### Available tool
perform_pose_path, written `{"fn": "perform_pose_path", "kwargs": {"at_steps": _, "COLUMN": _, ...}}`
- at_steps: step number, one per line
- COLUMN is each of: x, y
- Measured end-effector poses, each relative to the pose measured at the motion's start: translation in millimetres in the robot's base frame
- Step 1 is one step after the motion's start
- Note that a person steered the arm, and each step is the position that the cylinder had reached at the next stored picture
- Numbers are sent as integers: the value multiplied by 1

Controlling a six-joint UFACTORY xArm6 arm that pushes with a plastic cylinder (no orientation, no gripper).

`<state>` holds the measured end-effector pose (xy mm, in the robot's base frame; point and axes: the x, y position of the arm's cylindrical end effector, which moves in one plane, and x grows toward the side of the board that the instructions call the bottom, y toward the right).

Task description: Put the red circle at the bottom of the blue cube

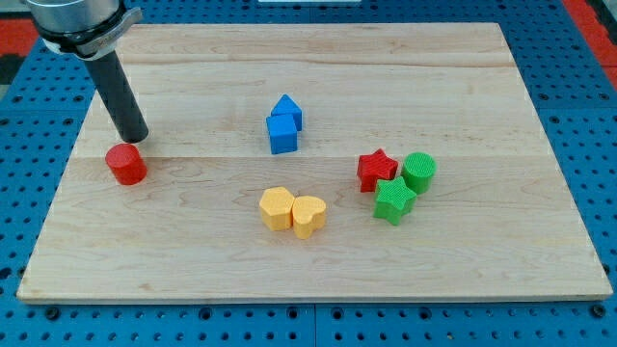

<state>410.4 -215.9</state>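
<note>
The red circle (126,164) stands on the wooden board near its left edge. The blue cube (282,135) stands near the board's middle, touching a blue house-shaped block (287,110) just above it. My tip (134,138) is just above the red circle, at its upper right edge, close to or touching it. The rod rises toward the view's top left. The blue cube is far to the right of my tip.
A yellow hexagon (277,208) and a yellow heart (308,216) touch each other below the blue cube. A red star (377,170), a green circle (419,172) and a green star (393,200) cluster at the right. The board (482,280) lies on a blue pegboard.
</note>
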Motion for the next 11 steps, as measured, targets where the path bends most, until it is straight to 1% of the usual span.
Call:
{"fn": "perform_pose_path", "kwargs": {"at_steps": 1, "x": 6, "y": 23}}
{"fn": "perform_pose_path", "kwargs": {"at_steps": 2, "x": 8, "y": -46}}
{"fn": "perform_pose_path", "kwargs": {"at_steps": 3, "x": 37, "y": -44}}
{"fn": "perform_pose_path", "kwargs": {"at_steps": 4, "x": 70, "y": 29}}
{"fn": "perform_pose_path", "kwargs": {"at_steps": 5, "x": 69, "y": 98}}
{"fn": "perform_pose_path", "kwargs": {"at_steps": 6, "x": 59, "y": 78}}
{"fn": "perform_pose_path", "kwargs": {"at_steps": 7, "x": 58, "y": 103}}
{"fn": "perform_pose_path", "kwargs": {"at_steps": 9, "x": 51, "y": 101}}
{"fn": "perform_pose_path", "kwargs": {"at_steps": 10, "x": 43, "y": 90}}
{"fn": "perform_pose_path", "kwargs": {"at_steps": 11, "x": 51, "y": 120}}
